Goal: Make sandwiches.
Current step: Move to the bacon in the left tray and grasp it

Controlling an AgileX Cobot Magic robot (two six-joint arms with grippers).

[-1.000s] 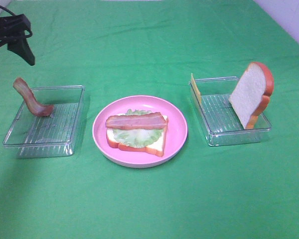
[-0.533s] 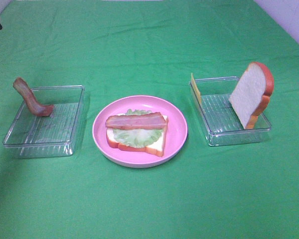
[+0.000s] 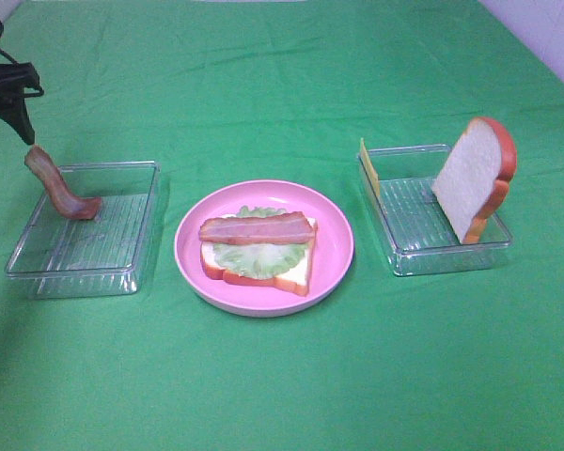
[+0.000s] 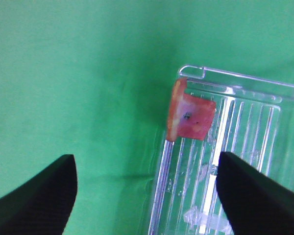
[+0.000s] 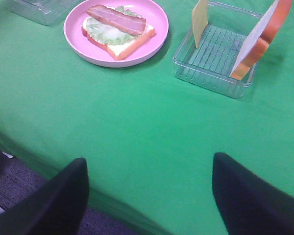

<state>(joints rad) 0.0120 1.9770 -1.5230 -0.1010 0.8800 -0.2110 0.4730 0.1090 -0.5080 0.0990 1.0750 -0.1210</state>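
On the pink plate [image 3: 336, 254] lies the open sandwich: a bread slice [image 3: 297, 272], green lettuce [image 3: 254, 259] and one bacon strip [image 3: 258, 228] on top. A second bacon strip [image 3: 58, 188] leans against the far left corner of the left clear tray [image 3: 75, 274]. My left gripper [image 3: 21, 120] hangs just above its upper end. In the left wrist view this gripper [image 4: 144, 164] is open and holds nothing, with the bacon [image 4: 191, 120] ahead of it. My right gripper [image 5: 149, 169] is open over the cloth, short of the plate [image 5: 154, 34].
The right clear tray [image 3: 451, 260] holds a yellow cheese square [image 3: 368, 167] standing against its left wall and a bread slice [image 3: 470, 178] leaning on its right wall. Green cloth covers the table. The table's near edge shows in the right wrist view.
The left gripper went out past the left edge of the exterior view, then came back lower, just above the leaning bacon strip. Nothing else has moved.
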